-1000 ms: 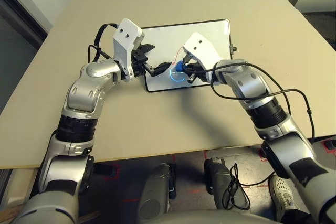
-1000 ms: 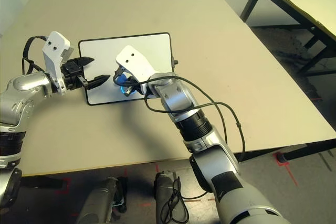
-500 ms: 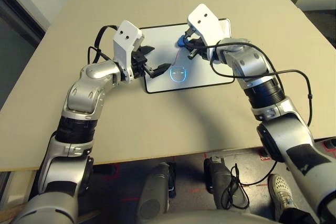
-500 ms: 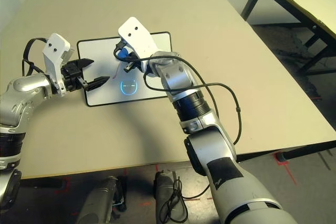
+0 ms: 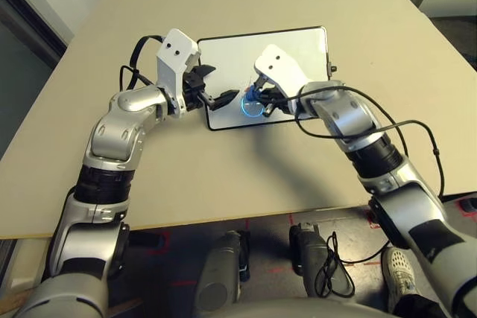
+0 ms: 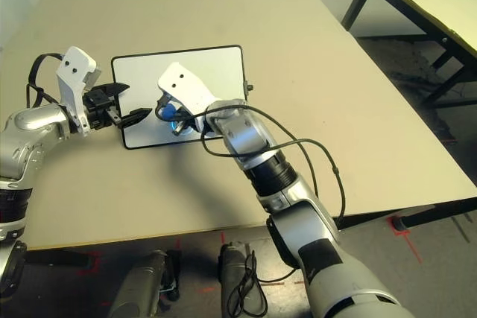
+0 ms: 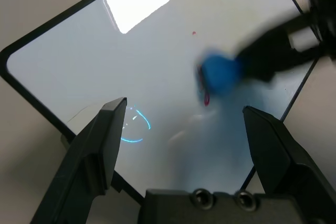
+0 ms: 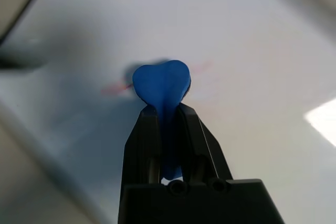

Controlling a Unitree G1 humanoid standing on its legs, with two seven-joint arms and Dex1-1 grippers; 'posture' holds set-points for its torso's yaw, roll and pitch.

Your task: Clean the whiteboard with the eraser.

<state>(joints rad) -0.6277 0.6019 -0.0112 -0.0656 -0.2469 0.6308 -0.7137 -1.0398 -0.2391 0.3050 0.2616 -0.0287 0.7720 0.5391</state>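
The right jaws (image 8: 167, 124) are closed on the eraser (image 8: 161, 83), over the board (image 5: 231, 50), which lies on the table (image 5: 186, 176). The left jaws (image 7: 184, 124) are open. Most of the board looks white; some red marks (image 7: 206, 98) remain, so cleaning seems well advanced but unfinished.

Beige surface (image 5: 223, 176) w/ framed whiteboard (image 5: 231, 50) lying flat on it, blk frame, rounded corners.
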